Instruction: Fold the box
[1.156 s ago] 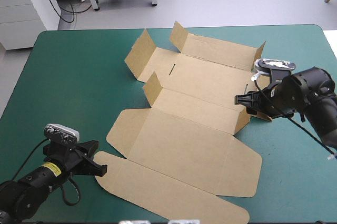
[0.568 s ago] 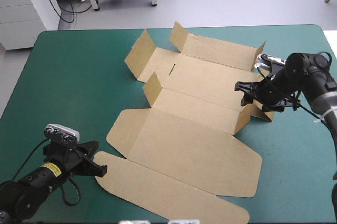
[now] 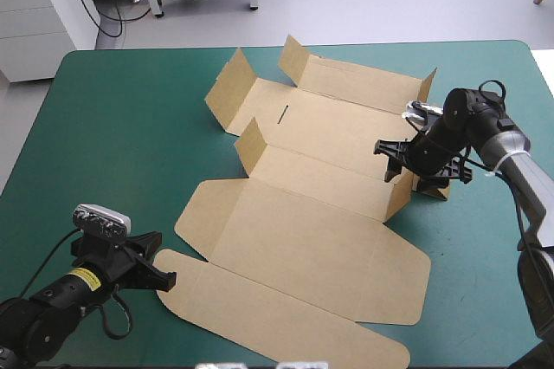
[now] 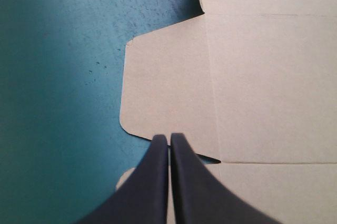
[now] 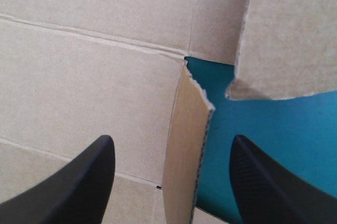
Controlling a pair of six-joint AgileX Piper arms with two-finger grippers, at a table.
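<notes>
The brown box (image 3: 312,204) lies mostly flat across the middle of the teal-green table, with several side flaps tilted up along its far and left edges. My right gripper (image 3: 391,159) is open at the box's right side, its fingers either side of a raised side flap (image 5: 187,150) standing on edge. My left gripper (image 3: 164,281) hovers above the table at the near left, shut and empty, its tip at the edge of the rounded near-left flap (image 4: 168,92).
A white cabinet (image 3: 39,9) and a metal frame stand beyond the table's far edge. Bare teal-green cover (image 3: 112,135) spreads to the left of the box, and a strip of it lies right of the right gripper.
The right arm has swung in and turned toward the box, bringing its open gripper around the raised right side flap. The left arm has stayed still.
</notes>
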